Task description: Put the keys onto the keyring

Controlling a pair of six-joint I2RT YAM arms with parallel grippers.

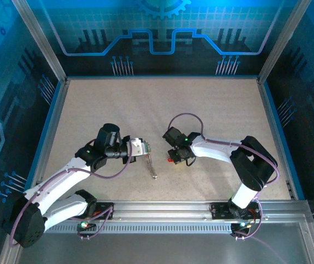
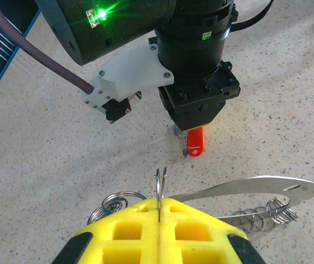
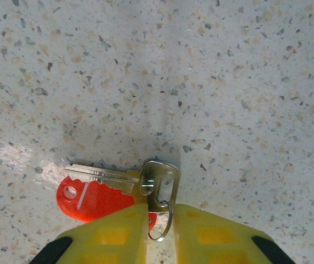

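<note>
My left gripper (image 2: 160,202) is shut on the keyring (image 2: 160,184), a thin silvery loop that stands edge-on out of the yellow fingertips. A long silvery blade (image 2: 250,187) and a short chain of small rings (image 2: 264,215) trail off to its right. More coiled rings (image 2: 115,202) lie at its left. My right gripper (image 3: 160,212) is low over the table and has its yellow fingers open at the head of a silvery key (image 3: 159,179). A red tag (image 3: 93,199) and a small ring (image 3: 165,223) lie with that key. In the top view the two grippers (image 1: 146,148) (image 1: 174,157) face each other mid-table.
The speckled beige tabletop (image 1: 162,110) stretches away behind both grippers. A blue rim and metal frame posts (image 1: 52,118) bound it. The silvery blade (image 1: 152,168) hangs down from the left gripper toward the near rail (image 1: 162,209).
</note>
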